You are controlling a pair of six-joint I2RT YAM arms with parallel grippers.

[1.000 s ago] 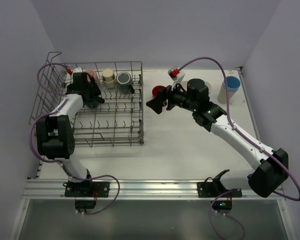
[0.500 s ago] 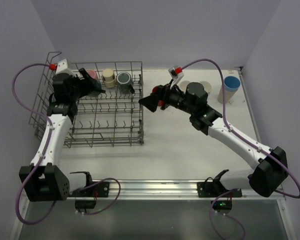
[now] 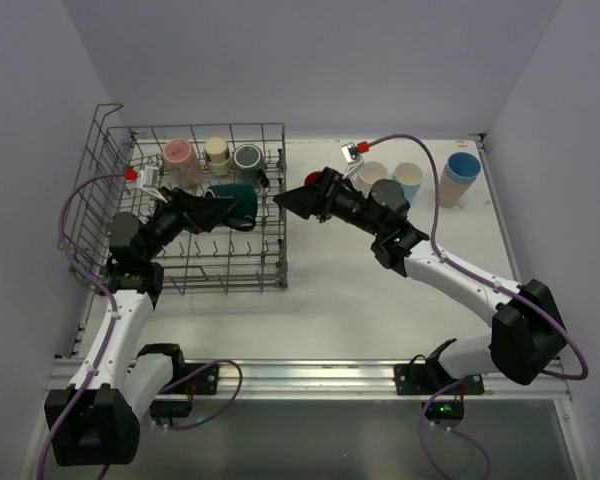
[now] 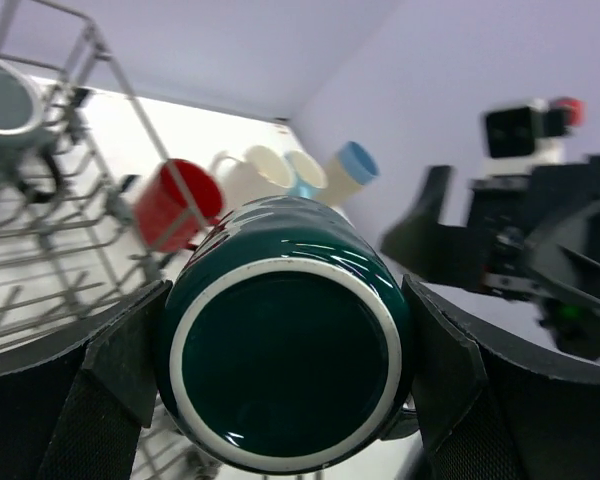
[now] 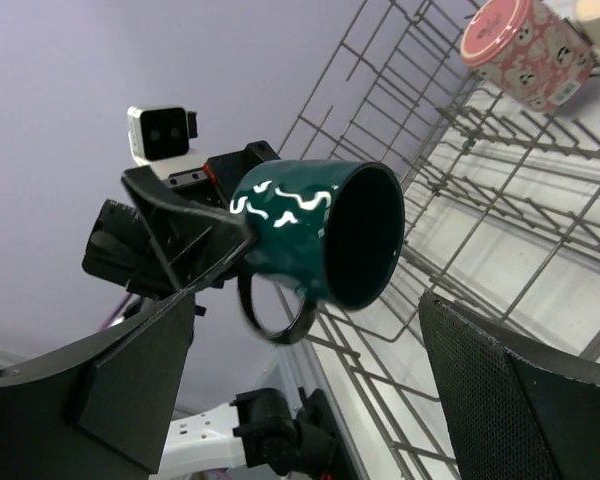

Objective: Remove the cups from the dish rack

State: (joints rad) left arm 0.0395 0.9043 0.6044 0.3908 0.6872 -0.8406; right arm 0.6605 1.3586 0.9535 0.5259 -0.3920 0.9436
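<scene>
The left gripper [image 3: 218, 208] has its flat black fingers [image 4: 120, 365] pressed against opposite sides of a glossy dark teal ceramic mug [image 5: 315, 245], clamping it near the base. The mug lies sideways in the grip. Its round base shows a pale unglazed ring, white wavy lines run along its wall, and its loop handle points sideways. It is held over the right part of the grey wire dish rack [image 3: 230, 285], with its open mouth turned toward the right gripper [image 3: 302, 198].

That gripper's broad black fingers [image 5: 520, 400], faced with a fine dotted texture, are spread wide with nothing between them, near the mug but apart from it.

At the rack's far end sit a pink printed mug [image 3: 178, 153], a cream cup [image 3: 217, 152] and a grey cup [image 3: 247, 157]. On the white table [image 3: 360, 300] beyond the rack stand a red mug [image 4: 175, 205], a cream cup [image 3: 372, 172], a pale blue cup [image 3: 409, 178] and a tall blue-topped tumbler [image 3: 462, 175].
</scene>
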